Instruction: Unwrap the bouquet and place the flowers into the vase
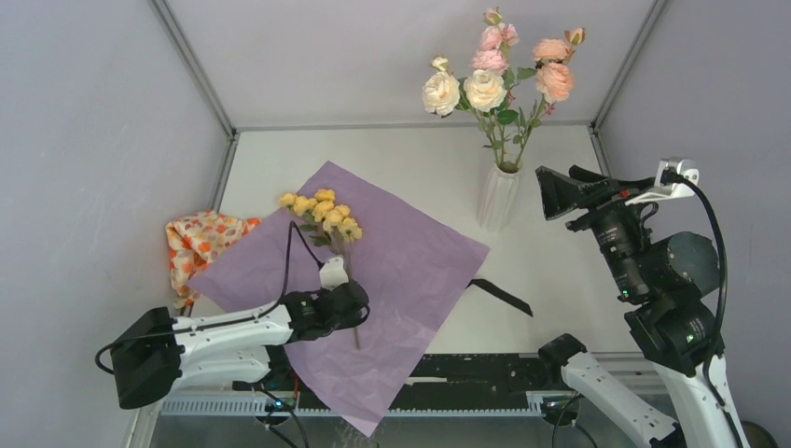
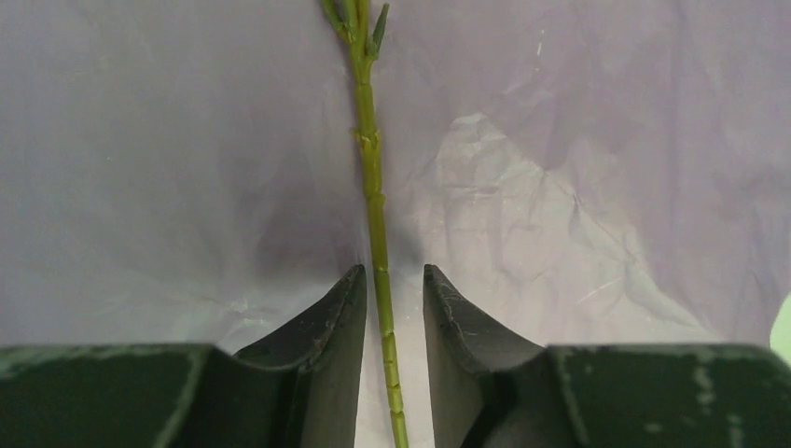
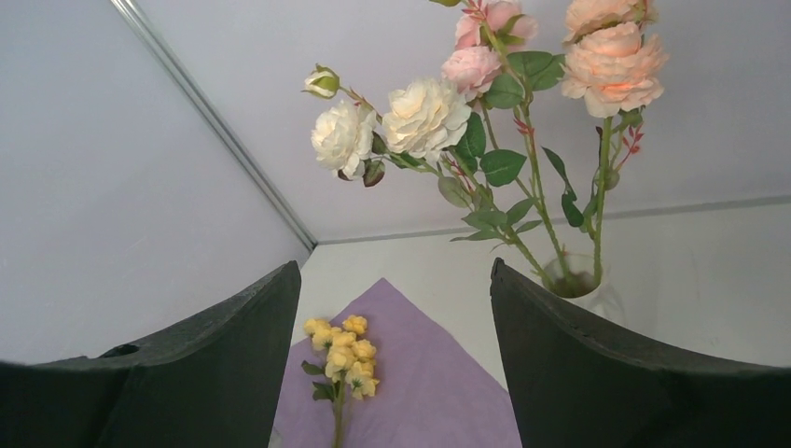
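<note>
The bouquet lies unwrapped: its lilac paper (image 1: 410,252) is spread flat on the table. One of the flowers, a yellow sprig (image 1: 322,213), lies on the paper, its green stem (image 2: 371,187) running between the fingers of my left gripper (image 2: 394,270). The jaws stand a little apart with a gap on each side of the stem. The cream, pink and peach flowers (image 1: 485,89) stand in the white ribbed vase (image 1: 497,196) at the back. My right gripper (image 3: 394,265) hovers wide open and empty to the right of the vase, facing the vase mouth (image 3: 574,280) and the sprig (image 3: 343,350).
A black ribbon (image 1: 501,296) lies on the table right of the paper. An orange floral-patterned cloth (image 1: 201,245) is bunched against the left wall. Grey walls close the table on three sides. The paper's near corner hangs over the front edge.
</note>
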Available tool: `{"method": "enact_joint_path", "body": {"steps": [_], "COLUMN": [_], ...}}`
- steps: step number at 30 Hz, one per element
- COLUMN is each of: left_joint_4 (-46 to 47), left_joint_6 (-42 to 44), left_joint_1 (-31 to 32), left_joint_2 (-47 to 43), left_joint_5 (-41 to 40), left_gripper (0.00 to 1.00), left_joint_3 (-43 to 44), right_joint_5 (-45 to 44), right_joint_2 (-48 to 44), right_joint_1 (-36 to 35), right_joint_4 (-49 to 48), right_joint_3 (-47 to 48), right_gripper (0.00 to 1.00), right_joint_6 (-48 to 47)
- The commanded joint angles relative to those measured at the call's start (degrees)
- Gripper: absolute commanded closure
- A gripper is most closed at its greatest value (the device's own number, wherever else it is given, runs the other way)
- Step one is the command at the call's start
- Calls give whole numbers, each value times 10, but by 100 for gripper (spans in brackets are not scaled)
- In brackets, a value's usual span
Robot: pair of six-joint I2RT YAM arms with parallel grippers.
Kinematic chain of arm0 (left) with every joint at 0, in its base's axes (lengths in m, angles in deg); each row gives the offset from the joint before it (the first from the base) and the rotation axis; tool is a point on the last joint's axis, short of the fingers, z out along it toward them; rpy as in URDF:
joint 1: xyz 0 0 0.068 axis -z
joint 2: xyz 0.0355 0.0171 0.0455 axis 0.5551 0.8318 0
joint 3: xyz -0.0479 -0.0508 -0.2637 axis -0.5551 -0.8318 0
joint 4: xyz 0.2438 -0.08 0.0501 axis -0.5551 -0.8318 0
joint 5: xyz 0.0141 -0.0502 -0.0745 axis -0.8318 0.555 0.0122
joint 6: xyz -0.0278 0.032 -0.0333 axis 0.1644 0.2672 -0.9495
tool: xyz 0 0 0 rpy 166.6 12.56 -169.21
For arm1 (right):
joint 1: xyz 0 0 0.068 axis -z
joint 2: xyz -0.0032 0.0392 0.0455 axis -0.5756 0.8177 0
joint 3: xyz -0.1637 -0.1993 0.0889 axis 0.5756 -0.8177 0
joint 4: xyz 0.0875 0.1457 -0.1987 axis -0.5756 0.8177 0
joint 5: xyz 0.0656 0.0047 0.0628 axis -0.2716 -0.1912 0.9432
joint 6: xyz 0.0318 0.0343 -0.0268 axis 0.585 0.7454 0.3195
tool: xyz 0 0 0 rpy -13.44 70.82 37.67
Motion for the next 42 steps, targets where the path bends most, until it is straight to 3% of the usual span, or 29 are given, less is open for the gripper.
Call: {"method": "enact_joint_path", "body": {"steps": [1, 4, 9, 16, 18, 24, 30, 36, 42], "left_joint_4": [47, 69, 87, 109, 97, 33, -52, -101, -101], "left_joint_6": [8, 10, 14, 23, 22, 13, -1, -10, -16], "left_joint_1": [-3, -3, -3, -3, -3, -2, 0, -1, 0], "left_joint_2": [33, 55, 87, 100, 91, -9, -148, -265, -294], "left_joint_5": [44, 57, 68, 76, 73, 48, 28, 21, 27], "left_gripper": [66, 69, 83, 99, 100, 100, 100, 100, 100], "left_joint_3": [2, 1, 3, 3, 4, 4, 4, 2, -3], "right_joint_5": [5, 11, 30, -5, -20, -84, -118, -59, 48], "right_joint_2": [-7, -4, 1, 17, 24, 67, 128, 213, 340], "right_joint_1": [-10, -15, -42, -135, -167, -284, -356, -372, -373], "right_joint_4": [-13, -19, -30, -30, -34, -56, -96, -149, -236], "right_joint_3": [-8, -15, -34, -53, -61, -98, -144, -195, -206], "right_gripper": [18, 18, 18, 19, 19, 19, 18, 15, 14], "right_joint_6": [19, 26, 40, 32, 29, 27, 66, 158, 221]}}
